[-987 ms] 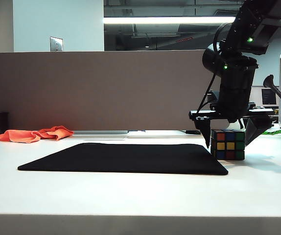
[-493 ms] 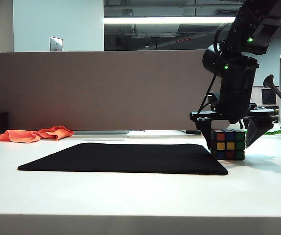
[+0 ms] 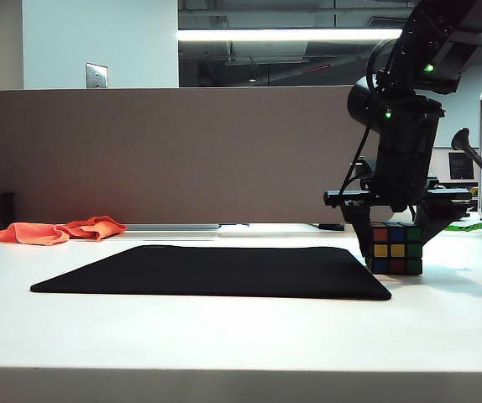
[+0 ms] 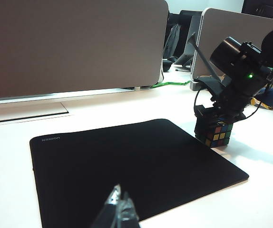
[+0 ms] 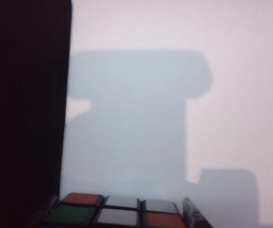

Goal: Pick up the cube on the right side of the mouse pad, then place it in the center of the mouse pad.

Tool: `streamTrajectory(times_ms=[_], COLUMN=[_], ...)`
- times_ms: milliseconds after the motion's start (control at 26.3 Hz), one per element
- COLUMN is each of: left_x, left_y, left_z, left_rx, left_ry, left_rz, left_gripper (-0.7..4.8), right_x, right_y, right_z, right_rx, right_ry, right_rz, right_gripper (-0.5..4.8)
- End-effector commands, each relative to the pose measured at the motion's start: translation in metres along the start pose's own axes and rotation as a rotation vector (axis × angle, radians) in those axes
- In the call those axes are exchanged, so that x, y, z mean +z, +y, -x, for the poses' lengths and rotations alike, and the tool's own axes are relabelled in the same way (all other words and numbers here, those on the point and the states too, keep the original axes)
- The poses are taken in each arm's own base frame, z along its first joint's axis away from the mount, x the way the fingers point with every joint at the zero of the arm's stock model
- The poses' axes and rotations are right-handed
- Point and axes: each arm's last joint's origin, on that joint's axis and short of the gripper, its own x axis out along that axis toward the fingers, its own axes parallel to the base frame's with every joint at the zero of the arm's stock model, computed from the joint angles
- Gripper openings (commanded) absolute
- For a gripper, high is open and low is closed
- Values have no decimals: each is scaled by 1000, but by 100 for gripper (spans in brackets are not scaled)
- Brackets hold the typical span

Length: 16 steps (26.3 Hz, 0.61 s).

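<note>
Small black-framed puzzle cube with red, blue, yellow, green stickers sits on the white surface at right of the exterior frame, just beside the right edge of the thin flat black rectangular mouse pad; touching or not, can't tell. Right gripper comes down over cube from above, jaws straddling it and drawn against its sides; cube's top row visible between them. Right wrist view blurred, cube cut off at bottom edge. Left gripper only a tip at bottom of left wrist view, fingers pressed together, above pad's near edge. Crumpled orange cloth far left.
</note>
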Motion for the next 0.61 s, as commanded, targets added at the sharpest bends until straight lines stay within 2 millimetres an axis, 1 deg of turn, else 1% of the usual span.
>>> streamTrajectory(times_ms=[38,607], left_x=[3,3], left_y=[0,0], left_z=[0,0], left_rx=[-2,-2], left_ry=[-16,-16], left_rz=[-12,-12], left_gripper=[-6,-6], right_x=[1,4], right_y=[0,1], right_z=[2,4], right_rx=[2,9], right_ry=[-3,-26], right_rz=[-4,-7], right_gripper=[313,313])
